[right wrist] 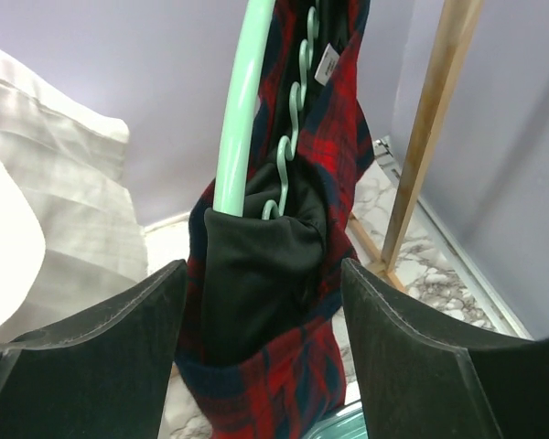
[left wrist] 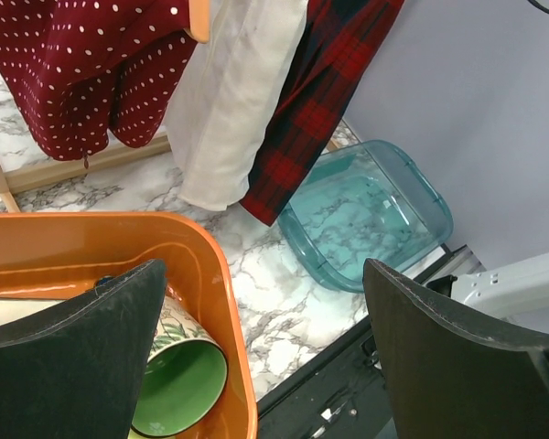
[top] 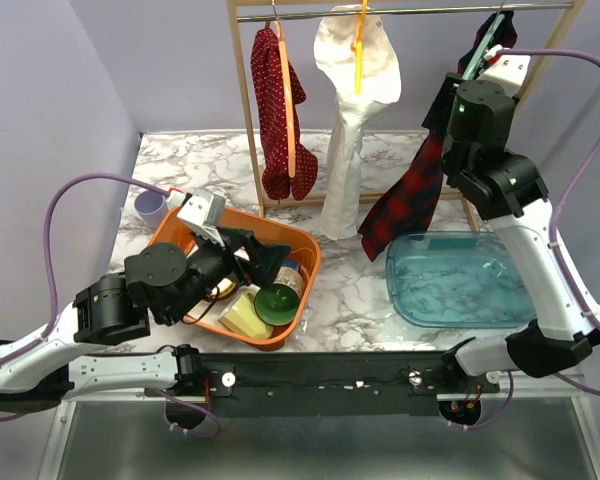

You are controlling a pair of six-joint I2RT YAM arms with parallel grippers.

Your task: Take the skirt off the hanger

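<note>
Black fingers (right wrist: 101,357) of the right gripper (right wrist: 261,274) fill the foreground of its wrist view, one on each side of the red plaid skirt (right wrist: 256,393). The skirt hangs bunched on a mint-green hanger (right wrist: 242,110) at the right end of the wooden clothes rack (top: 248,120). The jaws stand wide around the skirt's top, and a sliver of gap shows at the finger nearer the rack's post, so nothing is clamped. The left gripper (left wrist: 263,274) hovers spread to its widest over the orange bin (left wrist: 192,229), holding nothing. Three garments hang on three hangers: the skirt, a white garment (top: 350,130) and a polka-dot garment (top: 278,110). Two bins sit on the marble table (top: 350,300), the orange one and a clear teal bin (top: 395,275), and there is one lilac cup (top: 150,207).
</note>
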